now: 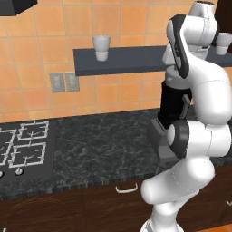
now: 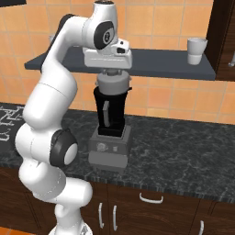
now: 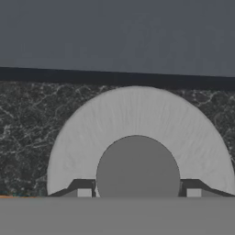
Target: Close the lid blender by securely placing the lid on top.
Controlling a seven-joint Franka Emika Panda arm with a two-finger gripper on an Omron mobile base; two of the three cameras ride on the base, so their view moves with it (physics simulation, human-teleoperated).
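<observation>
The tool (image 3: 137,193) is clamped on the lid's (image 2: 113,83) knob, with the lid at the top of the blender (image 2: 110,126) jar. Letting go while it sits crooked could leave it loose — a tilt would do that. Dark speckled counter (image 2: 183,151), orange tiled wall, a shelf (image 2: 160,64) with white cups (image 2: 196,50).

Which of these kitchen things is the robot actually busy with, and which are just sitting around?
Part of the job:
- blender, on the counter
- lid, at the top of the jar, under the hand
- gripper, a fingertip on each side of the lid's knob

Just lying about:
- white cups on the shelf
- stove burners
- wall sockets
</observation>
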